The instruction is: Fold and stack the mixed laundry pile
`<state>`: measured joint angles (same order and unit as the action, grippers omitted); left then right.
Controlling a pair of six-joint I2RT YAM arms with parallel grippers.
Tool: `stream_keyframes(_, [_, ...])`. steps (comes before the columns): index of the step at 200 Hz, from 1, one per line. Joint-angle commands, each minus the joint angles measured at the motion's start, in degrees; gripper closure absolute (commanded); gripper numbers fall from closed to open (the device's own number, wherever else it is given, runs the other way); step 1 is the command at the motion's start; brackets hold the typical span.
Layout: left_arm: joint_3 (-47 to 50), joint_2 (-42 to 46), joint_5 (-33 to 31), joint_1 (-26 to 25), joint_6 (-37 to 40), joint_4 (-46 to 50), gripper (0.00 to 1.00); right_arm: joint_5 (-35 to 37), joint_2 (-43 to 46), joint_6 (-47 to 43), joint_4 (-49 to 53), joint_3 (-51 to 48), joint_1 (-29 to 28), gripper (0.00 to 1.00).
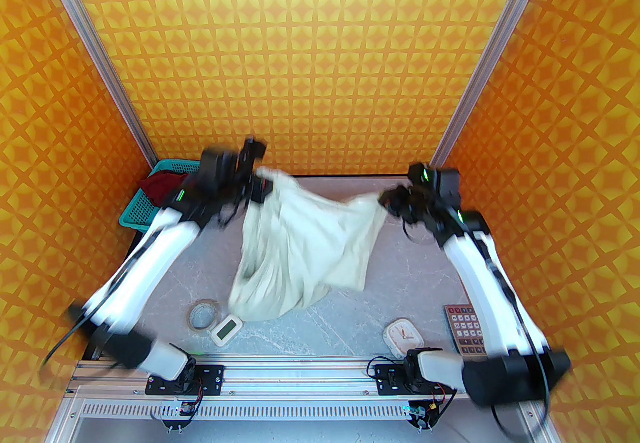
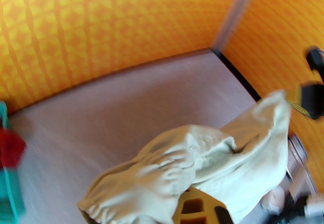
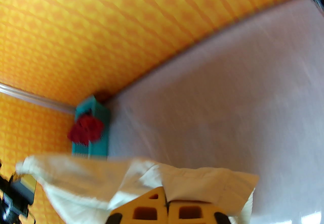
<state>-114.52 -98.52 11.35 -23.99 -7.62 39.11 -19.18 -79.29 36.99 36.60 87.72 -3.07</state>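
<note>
Cream piece [image 1: 305,246] strung up between both arms

Left gripper [image 1: 257,188] is pinching one top corner at the far left and right gripper [image 1: 387,201] is clamped on the other corner at the far right, so the cloth hangs between them with its bottom bunched on the table [image 1: 400,271]. Dark red T-shirt [image 1: 159,186] sits in the teal basket [image 1: 135,218], far left corner.
</note>
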Motion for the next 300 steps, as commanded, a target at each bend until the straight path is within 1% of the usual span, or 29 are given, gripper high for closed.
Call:
stream_keyframes(1, [-19.55, -3.26, 2.79, 0.98, 4.01, -4.62, 1.00, 1.90, 1.01, -0.37, -8.14, 10.27, -0.36, 1.00])
stream_keyframes(11, [-24.16, -4.51, 3.81, 0.96, 3.86, -4.13, 1.00, 1.72, 0.98, -0.83, -8.16, 12.88, -0.36, 1.00])
stream_keyframes(20, [-25.19, -3.98, 4.73, 0.89, 3.84, -3.80, 1.00, 1.33, 1.24, -1.22, -7.63, 14.25, -0.36, 1.00])
stream_keyframes(28, [-23.31, -2.25, 5.29, 0.79, 3.67, -3.86, 1.00, 0.44, 1.77, -1.64, -7.50, 14.31, -0.36, 1.00])
stream_keyframes(39, [-15.75, 2.04, 6.03, 0.44, 3.40, -5.34, 1.00, -1.28, 2.93, -1.75, -7.68, 11.99, -0.36, 1.00])
stream_keyframes(57, [5.97, 13.25, 7.81, -0.75, 3.11, -11.35, 1.00, -2.74, 6.77, -1.38, -9.42, 2.31, -0.36, 1.00])
stream_keyframes(72, [23.70, 22.08, 9.56, -1.40, 1.01, -14.59, 1.00, -4.04, 11.54, -0.34, -11.98, -10.29, -0.35, 1.00])
stream_keyframes(85, [39.75, 28.98, 10.85, -2.14, -2.85, -17.62, 0.92, -5.57, 15.20, 0.34, -14.14, -21.15, -0.36, 1.00])
stream_keyframes(98, [54.47, 35.59, 11.41, -3.75, -7.30, -20.14, 0.77, -5.97, 19.06, 0.34, -14.61, -32.89, -0.36, 1.00])
stream_keyframes(105, [61.74, 39.05, 11.41, -4.72, -10.11, -21.19, 0.70, -6.76, 21.05, 0.45, -14.83, -39.07, -0.36, 0.90])
stream_keyframes(108, [64.78, 40.11, 11.41, -5.23, -11.47, -21.83, 0.65, -7.10, 21.92, 0.37, -14.84, -41.61, -0.36, 0.84])
stream_keyframes(109, [65.26, 40.53, 11.41, -5.30, -11.95, -22.04, 0.62, -7.10, 21.92, 0.37, -14.84, -41.61, -0.36, 0.84])
stream_keyframes(110, [66.47, 40.92, 11.41, -5.60, -12.40, -22.27, 0.60, -7.34, 22.71, 0.36, -14.57, -43.56, -0.36, 0.76])
stream_keyframes(111, [67.55, 41.33, 11.41, -5.79, -12.85, -22.52, 0.58, -7.35, 22.96, 0.32, -14.42, -44.50, -0.36, 0.73])
stream_keyframes(112, [68.54, 41.71, 11.41, -5.97, -13.30, -22.69, 0.55, -7.35, 22.96, 0.32, -14.42, -44.50, -0.36, 0.73])
stream_keyframes(116, [72.23, 43.15, 11.41, -6.59, -14.98, -23.30, 0.47, -7.32, 24.44, 0.27, -13.38, -48.21, -0.36, 0.59])
stream_keyframes(118, [73.89, 43.90, 11.41, -6.86, -15.85, -23.73, 0.44, -7.30, 24.57, 0.27, -13.08, -48.94, -0.36, 0.58])
stream_keyframes(119, [74.74, 44.27, 11.41, -7.08, -16.33, -23.91, 0.43, -7.19, 25.40, 0.21, -12.59, -50.19, -0.36, 0.54])
stream_keyframes(130, [82.06, 48.32, 10.97, -8.57, -21.05, -25.10, 0.37, -6.85, 29.31, 0.27, -9.70, -56.08, -0.36, 0.43])
stream_keyframes(143, [86.85, 53.17, 9.31, -9.54, -25.20, -24.30, 0.34, -6.07, 34.33, 0.74, -6.62, -59.81, -0.36, 0.35])
stream_keyframes(161, [85.73, 56.23, 6.33, -9.58, -25.03, -17.64, 0.30, -4.25, 37.05, 0.27, -2.29, -58.63, -0.36, 0.30])
stream_keyframes(176, [81.48, 53.59, 4.76, -9.61, -22.08, -14.43, 0.33, -3.70, 34.73, -1.24, -1.10, -55.51, -0.40, 0.31])
stream_keyframes(188, [77.36, 47.84, 4.80, -9.58, -20.69, -14.37, 0.40, -3.26, 30.31, -2.94, -1.52, -51.87, -0.97, 0.34])
stream_keyframes(211, [68.27, 33.09, 5.37, -9.59, -19.95, -16.63, 0.60, -1.22, 21.07, -4.79, -4.05, -45.21, -3.88, 0.39])
stream_keyframes(223, [64.11, 26.13, 5.36, -9.55, -19.15, -18.89, 0.68, 0.36, 15.56, -5.29, -6.52, -42.06, -5.99, 0.40])
stream_keyframes(239, [58.64, 16.69, 5.43, -9.45, -17.09, -22.37, 0.72, 1.01, 7.51, -5.07, -10.32, -38.60, -7.73, 0.44])
stream_keyframes(268, [49.06, 0.28, 6.55, -9.37, -15.81, -22.75, 0.80, 2.56, -6.69, -3.61, -15.30, -34.38, -8.71, 0.49])
stream_keyframes(289, [48.55, -5.08, 7.18, -9.46, -16.77, -24.08, 0.82, 3.99, -14.45, -3.66, -15.08, -32.43, -8.71, 0.52])
stream_keyframes(300, [50.52, -5.80, 7.14, -9.50, -17.35, -25.24, 0.82, 4.52, -15.98, -3.15, -15.32, -33.32, -8.71, 0.52])
